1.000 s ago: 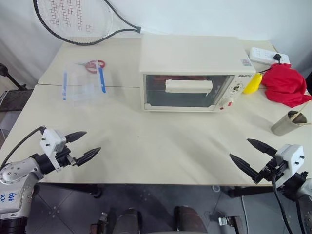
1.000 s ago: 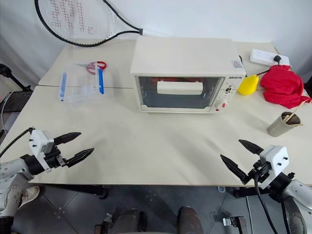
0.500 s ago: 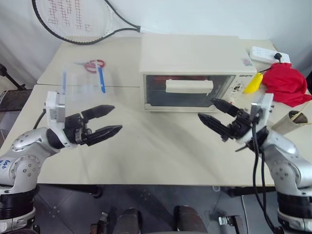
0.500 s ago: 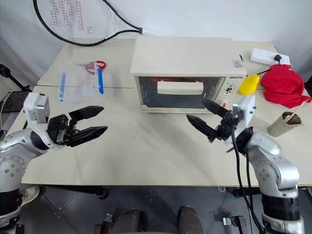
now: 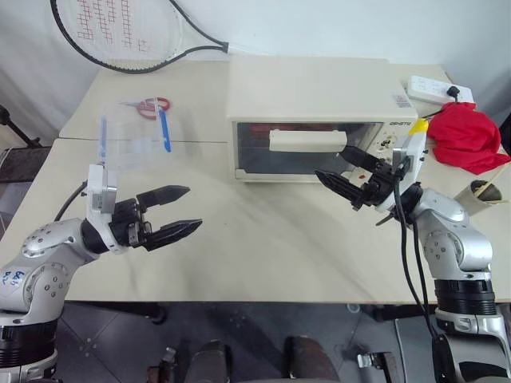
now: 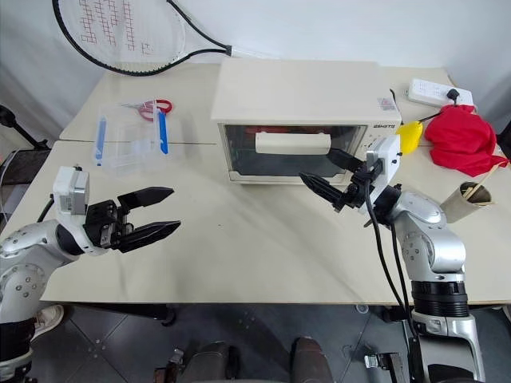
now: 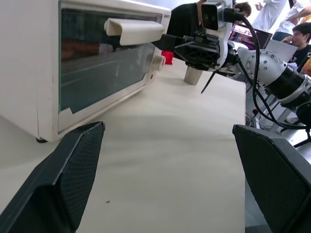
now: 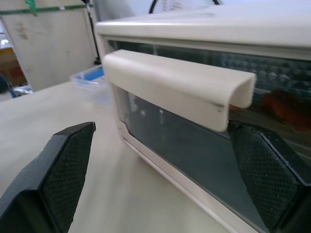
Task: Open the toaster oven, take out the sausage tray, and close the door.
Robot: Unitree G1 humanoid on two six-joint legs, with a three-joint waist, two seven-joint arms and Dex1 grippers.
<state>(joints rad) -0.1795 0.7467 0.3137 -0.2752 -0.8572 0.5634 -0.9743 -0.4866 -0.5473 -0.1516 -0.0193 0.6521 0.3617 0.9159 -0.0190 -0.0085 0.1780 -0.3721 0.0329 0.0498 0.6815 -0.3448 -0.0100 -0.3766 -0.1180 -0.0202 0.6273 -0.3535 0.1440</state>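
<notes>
The cream-white toaster oven (image 5: 311, 88) stands at the back middle of the table. Its glass door (image 5: 291, 162) is shut, with the bar handle (image 5: 307, 140) across the upper part. Reddish sausages (image 8: 284, 104) show dimly behind the glass; the sausage tray under them is mostly hidden. My right gripper (image 5: 330, 161) is open and points at the door just in front of the handle's right end, without touching it. The handle (image 8: 175, 82) looms close between that gripper's fingers. My left gripper (image 5: 195, 207) hangs open over the table's left front, well short of the oven (image 7: 73, 68).
A clear plastic box with blue strips (image 5: 132, 140) and red scissors (image 5: 152, 104) lie at the back left, with a racket (image 5: 120, 32) behind them. Right of the oven are a yellow thing (image 5: 415, 136), a red cloth (image 5: 467, 136), a power strip (image 5: 435, 88) and a grey cup (image 5: 479, 195).
Both arms have risen from the table's front edge and swung inward. The right gripper has travelled up to the oven door near the handle; the left has moved up and right.
</notes>
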